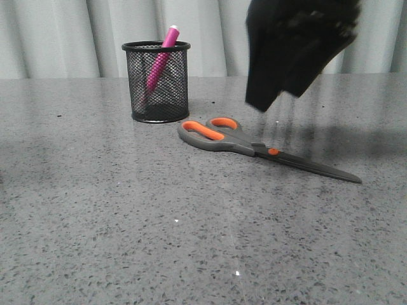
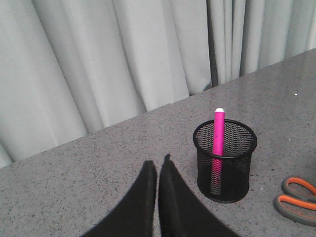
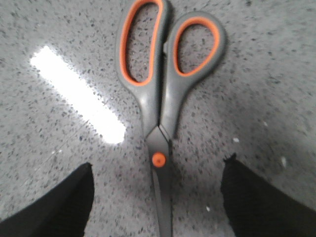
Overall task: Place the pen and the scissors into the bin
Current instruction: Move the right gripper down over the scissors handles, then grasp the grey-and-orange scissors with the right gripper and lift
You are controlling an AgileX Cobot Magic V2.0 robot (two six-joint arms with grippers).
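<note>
The scissors (image 1: 254, 145) lie flat on the grey table, handles toward the bin (image 1: 156, 95). The pink pen (image 1: 162, 57) stands tilted inside the bin, its white tip above the rim. My right gripper (image 1: 273, 95) hangs open above the scissors. In the right wrist view the right gripper (image 3: 158, 168) straddles the scissors (image 3: 165, 106) at the orange pivot, one finger on each side, both apart from the blades. My left gripper (image 2: 158, 165) is shut and empty above the table, beside the bin (image 2: 232, 182) with the pen (image 2: 218, 128). The scissors' handles (image 2: 296, 200) show there too.
A pale curtain (image 1: 63, 38) hangs behind the table's far edge. A bright light reflection (image 3: 79, 96) lies on the table beside the scissors' handles.
</note>
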